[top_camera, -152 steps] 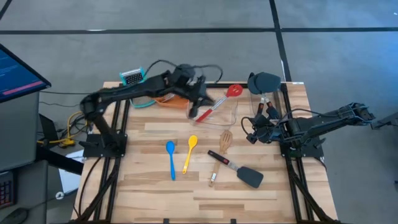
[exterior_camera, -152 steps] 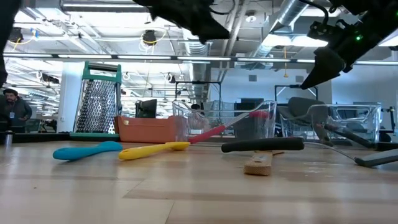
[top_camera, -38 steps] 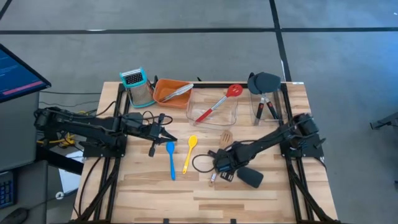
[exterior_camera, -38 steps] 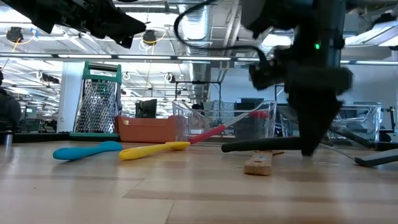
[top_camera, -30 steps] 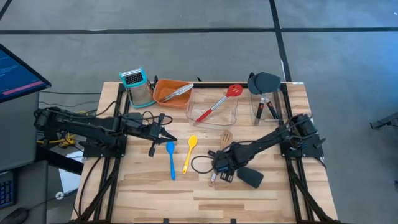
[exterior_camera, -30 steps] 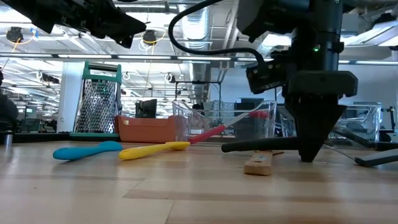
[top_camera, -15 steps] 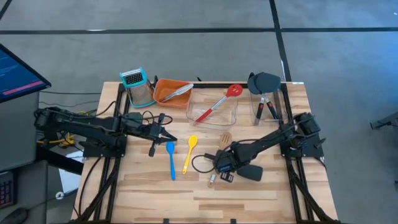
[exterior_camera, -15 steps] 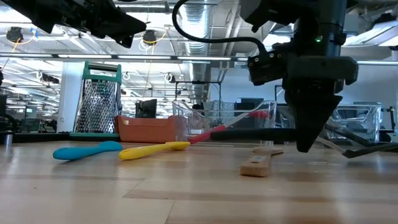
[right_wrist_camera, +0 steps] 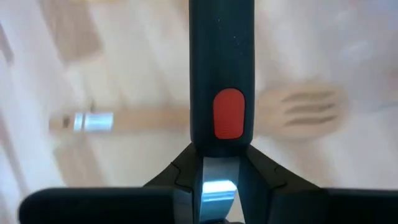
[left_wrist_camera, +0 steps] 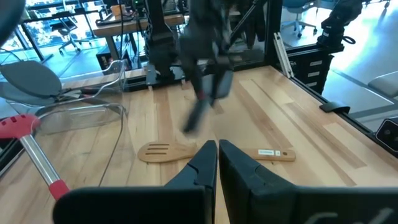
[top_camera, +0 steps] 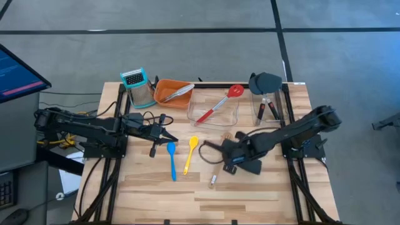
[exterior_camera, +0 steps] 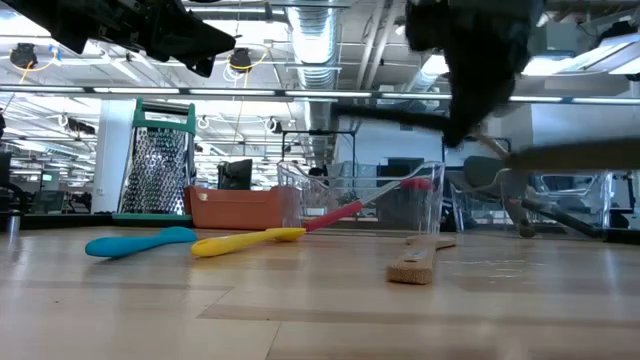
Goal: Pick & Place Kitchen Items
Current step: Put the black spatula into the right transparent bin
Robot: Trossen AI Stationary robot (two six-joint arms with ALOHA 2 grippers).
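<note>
My right gripper (top_camera: 236,159) hangs over the table's middle right, shut on a black spatula (exterior_camera: 400,116) with a red dot on its handle (right_wrist_camera: 228,121). Below it a wooden fork-like spatula (top_camera: 220,150) lies flat on the table. A blue spoon (top_camera: 171,160) and a yellow spoon (top_camera: 190,154) lie side by side at the middle. A red spoon (top_camera: 219,106) leans in a clear bin (top_camera: 232,116). My left gripper (top_camera: 171,139) hovers shut left of the spoons, touching nothing. My right gripper pinches the black spatula's handle (right_wrist_camera: 221,144) between its two fingers, at the end next to the silver neck (right_wrist_camera: 217,186). The fingers slant down from above and lie across the handle. The spatula is lifted clear, nearly level, its head (exterior_camera: 585,152) slightly lower.
An orange tray (top_camera: 170,92) with silver tongs and a grater (top_camera: 137,85) stand at the far left. A second clear bin (top_camera: 267,106) at the far right holds a black spatula and black-handled utensils with red marks. Bare wood lies along the near edge.
My right gripper has shut on the black spatula's handle after moving lower and toward the table's middle. The spatula, which lay across the wooden one, now hangs clear above the table.
</note>
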